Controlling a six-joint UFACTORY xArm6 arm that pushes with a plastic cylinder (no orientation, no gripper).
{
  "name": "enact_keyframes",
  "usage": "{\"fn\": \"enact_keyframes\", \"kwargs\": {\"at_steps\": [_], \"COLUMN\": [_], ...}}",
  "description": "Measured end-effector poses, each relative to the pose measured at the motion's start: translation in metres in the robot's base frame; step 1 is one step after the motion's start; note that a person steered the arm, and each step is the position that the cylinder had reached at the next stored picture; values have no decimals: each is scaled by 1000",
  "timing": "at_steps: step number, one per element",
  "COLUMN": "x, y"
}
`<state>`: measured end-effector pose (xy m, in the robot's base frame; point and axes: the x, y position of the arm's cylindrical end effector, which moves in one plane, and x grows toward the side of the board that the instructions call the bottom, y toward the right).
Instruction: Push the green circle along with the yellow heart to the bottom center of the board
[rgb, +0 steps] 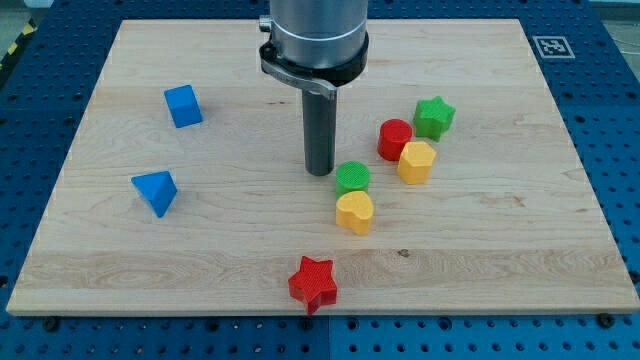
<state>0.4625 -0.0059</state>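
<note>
- Green circle (352, 177) touches the yellow heart (354, 212) below it, right of the board's (500, 260) middle, short of the bottom edge.
- My tip (319, 172) sits just left of the circle; no jaws exist.
- Judged partly done: a short push toward bottom center remains, red star (312, 283) nearby.

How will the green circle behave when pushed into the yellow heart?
Green circle is squat and flat-based, so it likely slides rather than tips. Its round side touches the yellow heart, so the pair may slip apart sideways. My tip sits at its upper left; an off-centre push could spin it.
</note>
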Motion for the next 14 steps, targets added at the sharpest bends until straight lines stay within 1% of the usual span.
{"fn": "enact_keyframes", "kwargs": {"at_steps": [1,3,4,7,8,11,14], "x": [-17,-14,-12,67,70,69,45], "y": [1,36,36,36,36,36,36]}}
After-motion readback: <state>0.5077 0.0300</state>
